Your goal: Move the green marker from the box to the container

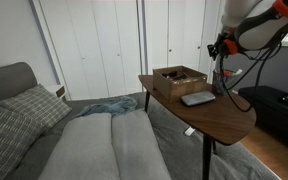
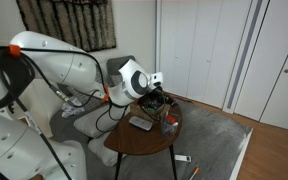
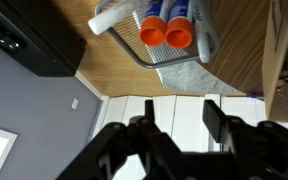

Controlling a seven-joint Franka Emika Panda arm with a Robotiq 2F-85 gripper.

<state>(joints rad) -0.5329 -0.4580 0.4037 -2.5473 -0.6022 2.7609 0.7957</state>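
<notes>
Your gripper (image 3: 177, 118) has its fingers spread wide with nothing between them; the wrist view shows a clear gap and white closet doors behind it. In both exterior views it hangs above the table (image 1: 229, 122), well clear of the top, gripper (image 1: 222, 48) raised off to one side of the box (image 1: 170, 91) rather than over it. The wrist view looks straight at the container (image 3: 149, 60), not the box. It's a small see-through cup with two orange-capped markers (image 3: 154, 33) standing in it, blue bodies side by side, plus something white at its edge. No green marker shows in it. The green marker itself can't be made out in any view. The box holds some dark clutter in an exterior view, too small to sort, so the marker is probably in there, but its long axis can't be told. The relation that matters: the box lies sideways from your fingers, likely the brown strip at the right edge of the wrist view. The flat grey slab (image 1: 197, 98) sits just beside the box. You'd need to shift across over the box, get a look inside, then line the fingers across the marker before descending. Watch the low box wall and the dangling cables.
</notes>
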